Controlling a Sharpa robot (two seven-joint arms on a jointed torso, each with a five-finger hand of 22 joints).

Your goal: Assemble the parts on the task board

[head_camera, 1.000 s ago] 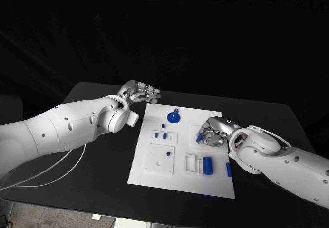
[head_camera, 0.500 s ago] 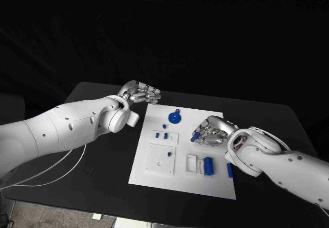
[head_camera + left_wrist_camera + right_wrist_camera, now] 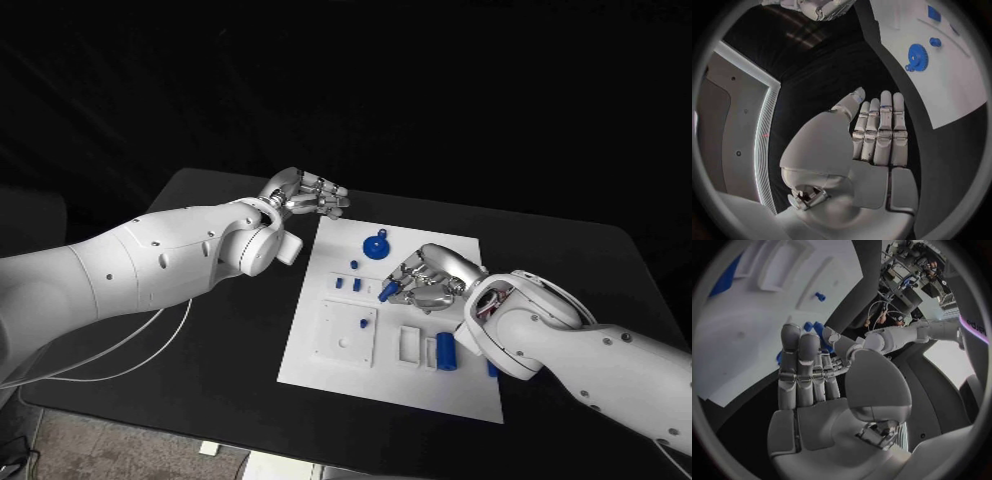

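Head view, table: a black table (image 3: 216,330) with a white task board (image 3: 418,375) lying in its middle, long side running away from the robot.
Head view, right hand: the right hand (image 3: 426,280) sits over the middle of the board, fingers curled round a small blue peg (image 3: 389,292) whose end sticks out toward the board's left half.
Right wrist view, right hand: the fingers (image 3: 801,370) lie close together, and the blue peg (image 3: 820,335) shows just past their tips, pinched against the thumb, above the white board (image 3: 736,340).
Left hand, head view: the left hand (image 3: 306,193) is off the board, over the black table just beside the board's far left corner.
Left hand, left wrist view: the fingers (image 3: 882,132) are partly curled and side by side, nothing in them, and the palm is bare.
Blue gear: a round blue gear (image 3: 376,247) lies flat near the board's far end; it also shows on the board (image 3: 954,75) in the left wrist view as a gear (image 3: 916,54).
Small pegs: two short blue pegs (image 3: 346,284) stand on the board's left half, just left of the right hand.
Cylinder: a blue cylinder (image 3: 446,351) rests beside the small white trays near the board's near right part.
White blocks: a raised white square block (image 3: 348,331) sits on the near left part of the board.
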